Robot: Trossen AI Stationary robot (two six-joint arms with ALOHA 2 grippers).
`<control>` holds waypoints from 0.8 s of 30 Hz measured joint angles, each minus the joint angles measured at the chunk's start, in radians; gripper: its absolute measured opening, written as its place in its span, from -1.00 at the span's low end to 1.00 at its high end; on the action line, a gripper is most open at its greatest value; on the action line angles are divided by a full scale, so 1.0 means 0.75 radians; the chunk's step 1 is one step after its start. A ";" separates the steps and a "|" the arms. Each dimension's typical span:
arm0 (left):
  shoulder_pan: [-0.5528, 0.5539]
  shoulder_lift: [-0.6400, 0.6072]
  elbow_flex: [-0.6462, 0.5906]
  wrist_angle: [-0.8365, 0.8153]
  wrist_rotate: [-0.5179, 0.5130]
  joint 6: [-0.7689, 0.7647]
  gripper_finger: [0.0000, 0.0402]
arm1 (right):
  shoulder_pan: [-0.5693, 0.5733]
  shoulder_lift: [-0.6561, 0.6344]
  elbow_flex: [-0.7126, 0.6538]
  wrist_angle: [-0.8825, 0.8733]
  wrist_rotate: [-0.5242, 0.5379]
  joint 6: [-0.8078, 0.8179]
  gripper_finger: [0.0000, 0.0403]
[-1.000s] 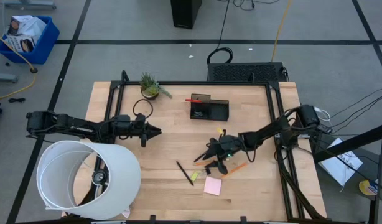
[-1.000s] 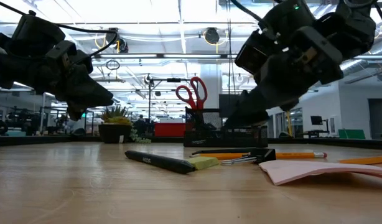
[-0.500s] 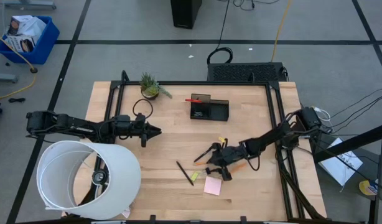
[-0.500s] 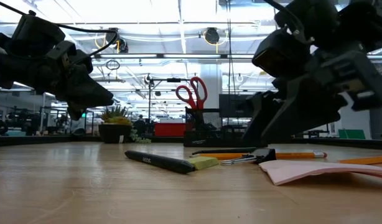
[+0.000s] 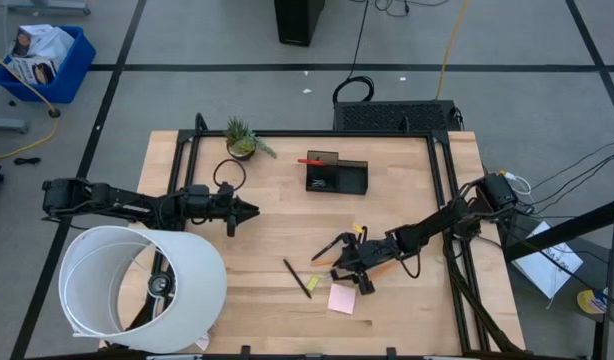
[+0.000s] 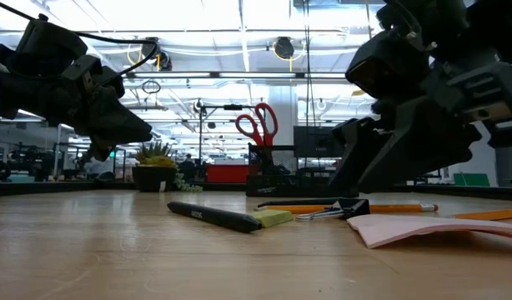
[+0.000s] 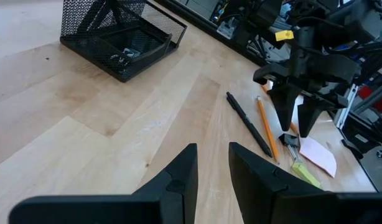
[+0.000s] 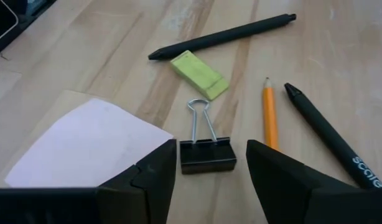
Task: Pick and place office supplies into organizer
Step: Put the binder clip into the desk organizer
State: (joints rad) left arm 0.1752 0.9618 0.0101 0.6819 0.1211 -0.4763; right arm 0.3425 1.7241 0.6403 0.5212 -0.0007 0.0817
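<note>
Our right tool (image 8: 206, 165) hangs released, its two fingers straddling a small black binder clip with silver wire handles (image 8: 205, 151) lying on the wooden desk (image 5: 277, 230), beside the square pink sticky-note pad (image 8: 85, 143), a yellow-green eraser block (image 8: 199, 74), an orange pencil (image 8: 270, 115) and thin black pens (image 8: 222, 37). We judge this the pick step: lower, then clench on the clip. The dark mesh organizer (image 5: 336, 176) sits well apart, toward the desk's far edge. Our left tool (image 7: 209, 177) waits released over bare desk.
</note>
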 joint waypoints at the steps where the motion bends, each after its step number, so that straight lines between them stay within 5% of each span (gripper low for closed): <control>1: 0.000 0.000 0.000 0.000 0.000 0.000 -0.54 | 0.000 0.000 0.000 0.001 0.001 -0.005 -0.08; 16: 0.000 0.000 0.000 0.000 0.000 -0.005 -0.54 | 0.000 0.150 0.003 0.129 0.003 0.045 -0.12; 24: 0.000 0.000 0.000 0.001 0.000 -0.004 -0.54 | 0.001 0.154 0.003 0.139 0.035 0.049 -0.32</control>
State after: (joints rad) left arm 0.1753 0.9617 0.0101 0.6823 0.1211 -0.4793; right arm 0.3431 1.8393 0.6422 0.6254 0.0259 0.1188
